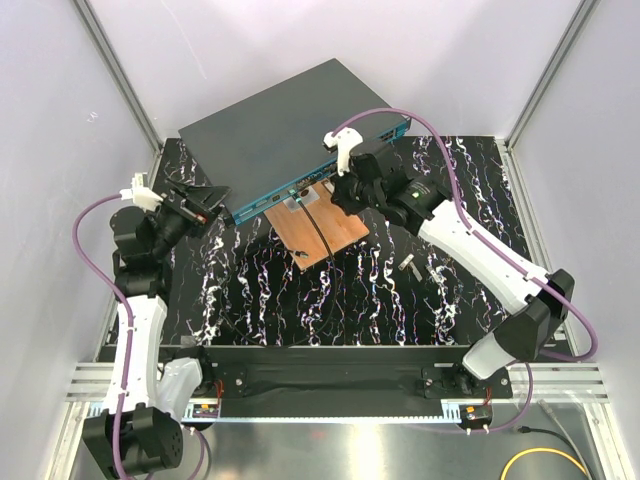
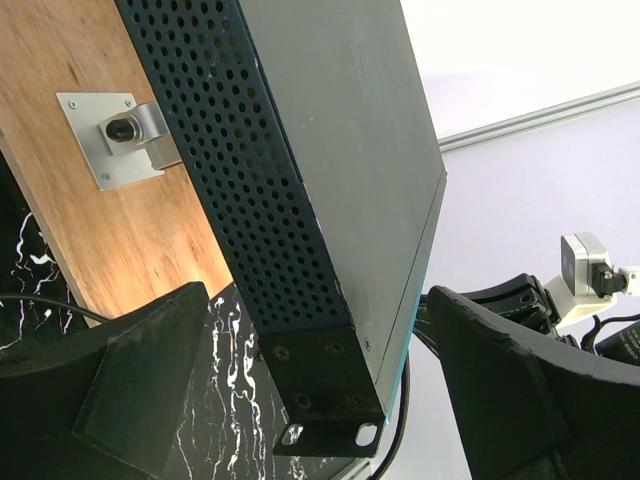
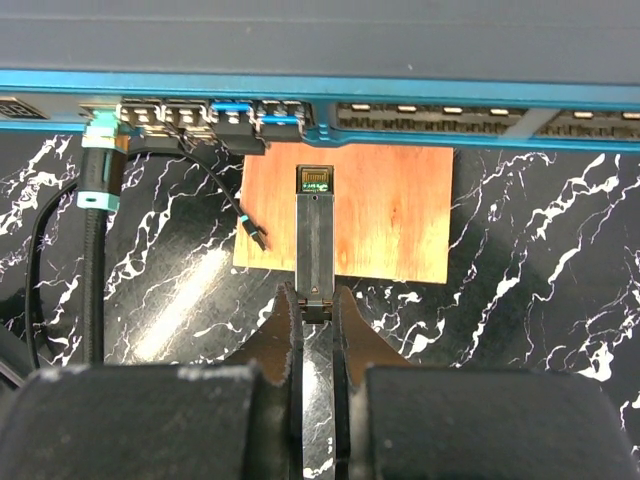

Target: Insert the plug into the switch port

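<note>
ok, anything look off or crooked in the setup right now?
The switch sits skewed to the black mat, its rear past the mat's edge, its front overlapping the wooden board. A loose cable end lies on the board below. The plug in the right gripper looks straight, not yet inserted.

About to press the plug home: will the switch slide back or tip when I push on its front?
Probably no tipping: the switch is a broad, flat metal box. It may shift when the plug presses in, since a metal bracket holds it up off the table. The open left gripper brackets its corner without clamping, so expect little bracing there.
</note>
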### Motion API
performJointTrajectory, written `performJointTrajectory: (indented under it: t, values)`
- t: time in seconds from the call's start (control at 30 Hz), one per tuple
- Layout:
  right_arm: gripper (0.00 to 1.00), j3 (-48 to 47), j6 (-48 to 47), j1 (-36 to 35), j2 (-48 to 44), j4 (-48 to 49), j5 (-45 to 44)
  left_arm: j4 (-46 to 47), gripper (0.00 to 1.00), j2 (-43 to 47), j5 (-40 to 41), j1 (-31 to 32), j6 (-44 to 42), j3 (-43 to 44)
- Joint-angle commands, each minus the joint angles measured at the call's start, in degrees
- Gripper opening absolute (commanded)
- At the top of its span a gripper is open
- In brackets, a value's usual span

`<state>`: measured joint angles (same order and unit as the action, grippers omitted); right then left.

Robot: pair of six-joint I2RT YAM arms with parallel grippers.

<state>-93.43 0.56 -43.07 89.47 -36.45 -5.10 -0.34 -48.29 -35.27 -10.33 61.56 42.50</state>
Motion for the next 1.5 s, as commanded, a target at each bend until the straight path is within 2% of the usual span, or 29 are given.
performJointTrajectory:
  t: [0.0,1.13,1.47]
  values:
    - [0.00,-3.3,0.8,-1.0,0.6,0.5,-1.1,2.3,0.97,-0.4,1.2,0.4,-0.2,0.0]
    - [0.00,-8.1,0.1,-2.5,3.6,0.0,-2.7,4.7,0.97,-0.4,1.3,1.9,0.5,-1.6]
    - [0.00,-8.0,-0.3,-2.7,3.3,-0.2,-5.5,5.1,0.97,-0.6,1.2,2.1,0.7,-1.5]
